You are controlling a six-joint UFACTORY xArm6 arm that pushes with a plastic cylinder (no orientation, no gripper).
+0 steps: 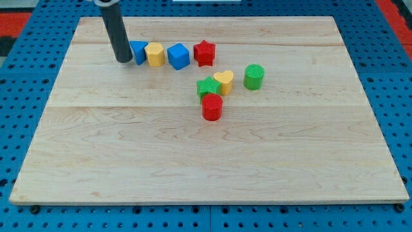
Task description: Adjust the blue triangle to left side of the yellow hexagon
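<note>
The blue triangle (139,51) lies near the view's top left, touching the left side of the yellow hexagon (154,54). My tip (123,60) rests on the board right against the blue triangle's left side; the dark rod rises from it to the view's top and hides part of the triangle.
A blue cube (178,56) and a red star (204,53) continue the row to the right of the hexagon. Lower right are a green block (208,86), a yellow heart (224,81), a green cylinder (254,77) and a red cylinder (212,107). The wooden board (206,161) lies on a blue pegboard.
</note>
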